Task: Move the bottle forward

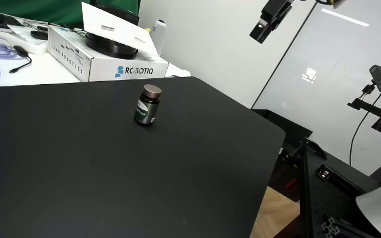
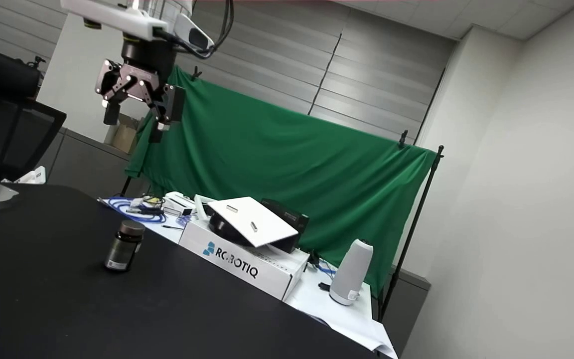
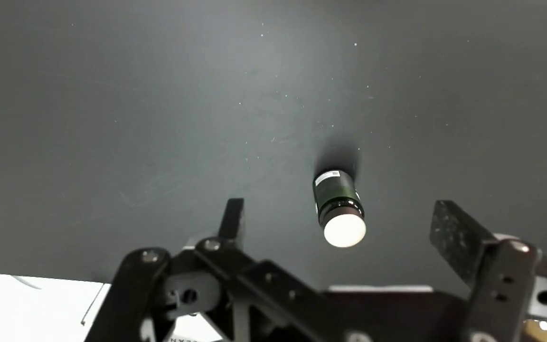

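Black fingers [image 3: 458, 237] spread wide, the released claw [image 2: 133, 124] hangs well above the upright bottle [image 1: 147, 109]; at left in an exterior view, its arm [image 2: 185, 26] is cut off.

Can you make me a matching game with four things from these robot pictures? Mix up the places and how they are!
Things
1. small dark cylindrical bottle
2. white cardboard box marked ROBOTIQ
3. dark two-fingered robot gripper
4. big green cloth curtain

Places and states
A. hanging in folds
B. standing upright on the flat black tabletop
C. open, up in the air
D. resting on the white table

Right pairs: 1-B, 2-D, 3-C, 4-A
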Robot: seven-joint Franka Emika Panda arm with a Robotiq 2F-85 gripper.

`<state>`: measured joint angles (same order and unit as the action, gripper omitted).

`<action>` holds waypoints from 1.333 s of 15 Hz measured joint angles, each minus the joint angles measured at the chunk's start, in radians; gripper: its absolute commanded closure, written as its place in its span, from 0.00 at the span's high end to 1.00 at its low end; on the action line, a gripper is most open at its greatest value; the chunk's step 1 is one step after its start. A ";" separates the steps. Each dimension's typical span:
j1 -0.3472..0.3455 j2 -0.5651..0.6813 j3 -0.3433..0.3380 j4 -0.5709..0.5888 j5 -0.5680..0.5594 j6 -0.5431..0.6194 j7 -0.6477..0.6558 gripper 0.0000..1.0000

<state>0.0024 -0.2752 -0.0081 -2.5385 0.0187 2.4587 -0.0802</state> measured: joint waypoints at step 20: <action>0.071 0.553 0.064 0.479 -0.092 -0.026 -0.016 1.00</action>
<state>0.0735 0.2775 0.0561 -2.0590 -0.0735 2.4332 -0.0959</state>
